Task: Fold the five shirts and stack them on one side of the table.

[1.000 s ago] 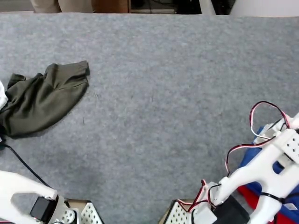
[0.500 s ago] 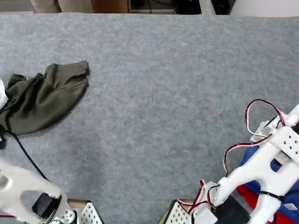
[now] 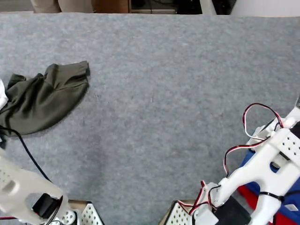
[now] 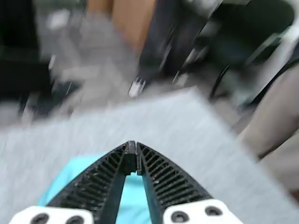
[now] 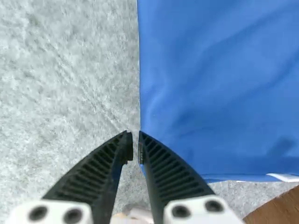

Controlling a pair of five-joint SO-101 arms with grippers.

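An olive-green shirt [image 3: 42,101] lies crumpled at the table's left edge. In the left wrist view my left gripper [image 4: 132,150] is shut, its tips meeting above a turquoise shirt [image 4: 133,198] on the grey table. My right gripper [image 5: 133,138] is shut, with nothing seen between its tips. It hovers right at the edge of a blue shirt [image 5: 215,84] that lies flat. From above, the right arm [image 3: 267,161] stands over that blue shirt [image 3: 247,161] and a red one [image 3: 244,193] at the near right corner.
The grey felt table [image 3: 168,84] is bare across its middle and back. A black cable [image 3: 23,150] runs from the left arm [image 3: 18,187] towards the olive shirt. A bit of white cloth [image 3: 2,96] shows at the left edge. Both arm bases stand at the near edge.
The left arm has swung at the near left corner, its white link now higher and larger in view. The right arm has shifted slightly left. The olive shirt has not moved.
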